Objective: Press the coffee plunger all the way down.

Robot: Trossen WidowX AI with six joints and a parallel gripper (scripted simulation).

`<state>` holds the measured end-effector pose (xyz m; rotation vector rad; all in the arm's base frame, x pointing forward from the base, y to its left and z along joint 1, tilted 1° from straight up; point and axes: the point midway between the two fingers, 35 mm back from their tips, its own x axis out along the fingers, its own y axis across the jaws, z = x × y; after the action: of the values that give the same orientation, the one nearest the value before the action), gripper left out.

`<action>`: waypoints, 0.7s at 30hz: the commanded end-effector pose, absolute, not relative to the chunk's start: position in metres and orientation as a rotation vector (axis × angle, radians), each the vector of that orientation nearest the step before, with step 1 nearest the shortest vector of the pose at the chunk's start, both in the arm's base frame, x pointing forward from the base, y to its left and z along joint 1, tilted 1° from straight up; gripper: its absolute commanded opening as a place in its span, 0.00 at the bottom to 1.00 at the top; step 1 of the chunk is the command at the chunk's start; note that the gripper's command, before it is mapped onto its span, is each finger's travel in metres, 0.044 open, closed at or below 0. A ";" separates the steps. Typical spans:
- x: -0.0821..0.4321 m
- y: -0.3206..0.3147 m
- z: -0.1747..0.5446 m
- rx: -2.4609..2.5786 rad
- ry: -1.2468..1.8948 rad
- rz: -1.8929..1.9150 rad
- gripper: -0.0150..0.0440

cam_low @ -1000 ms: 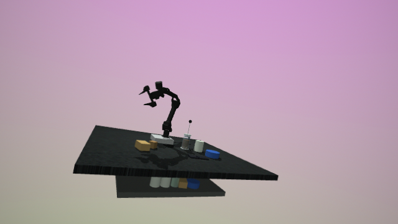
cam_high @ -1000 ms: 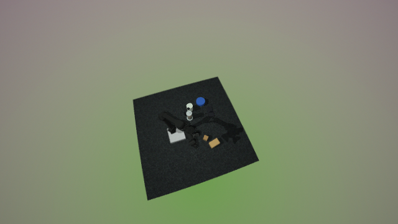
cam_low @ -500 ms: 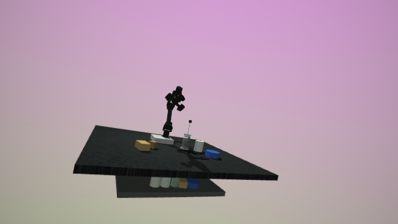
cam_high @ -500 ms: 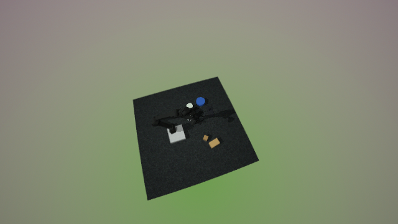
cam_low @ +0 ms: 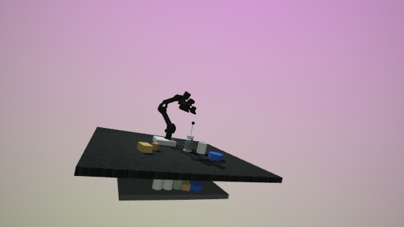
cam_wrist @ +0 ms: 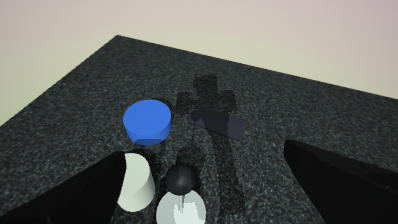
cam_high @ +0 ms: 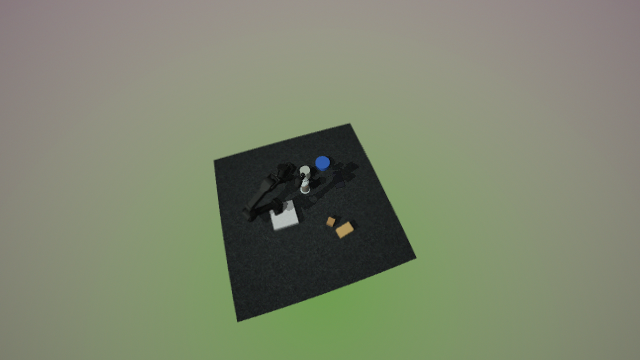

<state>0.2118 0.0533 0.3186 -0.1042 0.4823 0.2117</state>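
Observation:
The coffee press (cam_high: 305,188) (cam_low: 188,145) stands upright on the dark table, a clear glass with brown contents; its pale lid (cam_wrist: 169,212) shows at the bottom of the wrist view. The plunger's black knob (cam_high: 302,175) (cam_low: 193,123) (cam_wrist: 180,179) stands high above the lid on a thin rod, so the plunger is up. My gripper (cam_low: 193,107) (cam_wrist: 207,152) is open and empty, above the knob and not touching it. In the wrist view the knob lies low, between the two fingers and left of their middle.
A whitish cylinder (cam_high: 305,170) (cam_low: 202,148) (cam_wrist: 137,185) stands close beside the press. A blue disc (cam_high: 322,162) (cam_low: 216,156) (cam_wrist: 147,119) lies beyond it. An orange block (cam_high: 345,230) (cam_low: 144,147) and a smaller brown block (cam_high: 331,221) (cam_low: 155,146) lie on the table's other side.

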 end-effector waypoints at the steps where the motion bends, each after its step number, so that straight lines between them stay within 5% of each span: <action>1: 0.203 0.063 0.311 -0.072 0.488 0.257 1.00; 21: 0.212 0.065 0.251 -0.079 0.487 0.277 1.00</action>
<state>0.2077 0.0629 0.2557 -0.0744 0.4825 0.2731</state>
